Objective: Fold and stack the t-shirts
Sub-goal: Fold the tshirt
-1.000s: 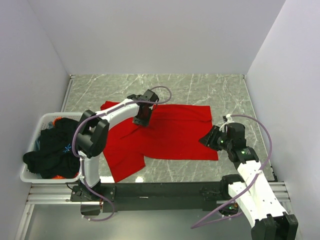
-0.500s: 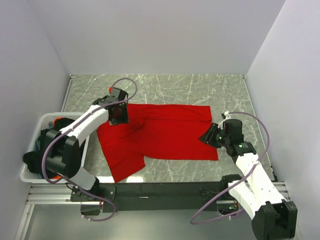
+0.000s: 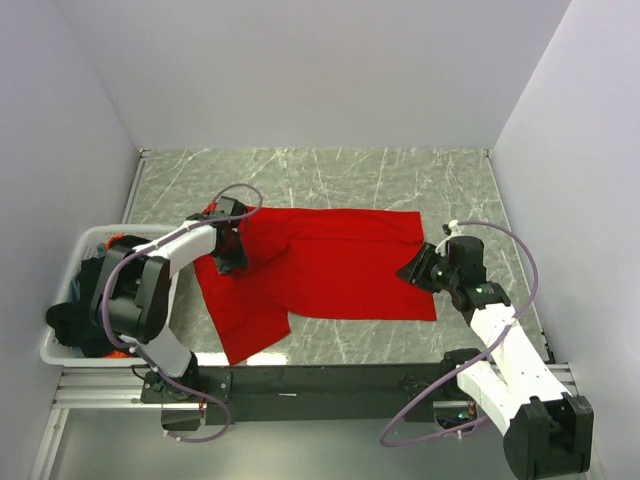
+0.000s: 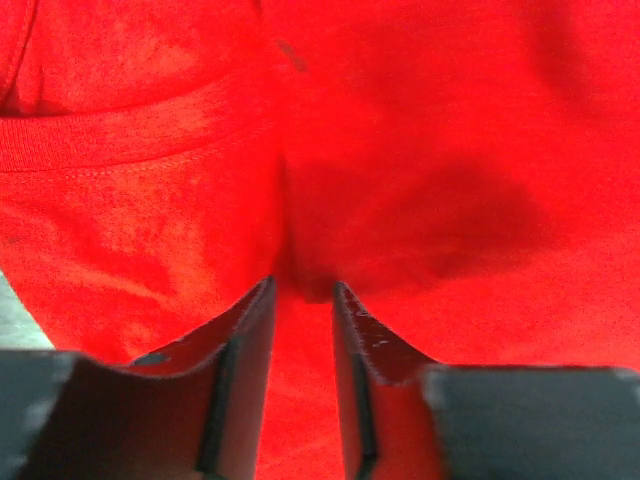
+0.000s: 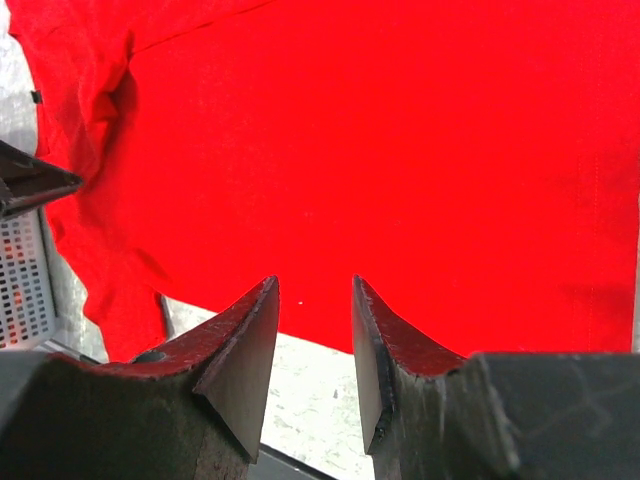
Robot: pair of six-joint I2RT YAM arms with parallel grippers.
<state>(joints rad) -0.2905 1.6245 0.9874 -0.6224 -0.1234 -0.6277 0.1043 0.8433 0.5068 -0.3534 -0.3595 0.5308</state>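
We take the white slotted basket as our mark; it sits at the left edge of the marble table and holds a heap of black t-shirts, one of them showing a small blue mark. The red t-shirt lies spread and mostly flat on the table just beside the basket, stretching away from it towards the far side of the table; one sleeve juts out towards the arm bases, close to the basket's near corner. The left gripper is down on the end of the shirt nearest the basket; in its wrist view the left gripper has its jaws a narrow gap apart, the fingers pressed against the red t-shirt, with a raised ridge of cloth running up from the gap and a stitched hem off to one side. The right gripper is at the end of the shirt farthest from the basket; in its wrist view the right gripper is likewise narrowly parted and holds nothing, its fingers poised over the edge of the red t-shirt where cloth meets marble; the basket shows as a slotted white wall beyond the shirt's other end.
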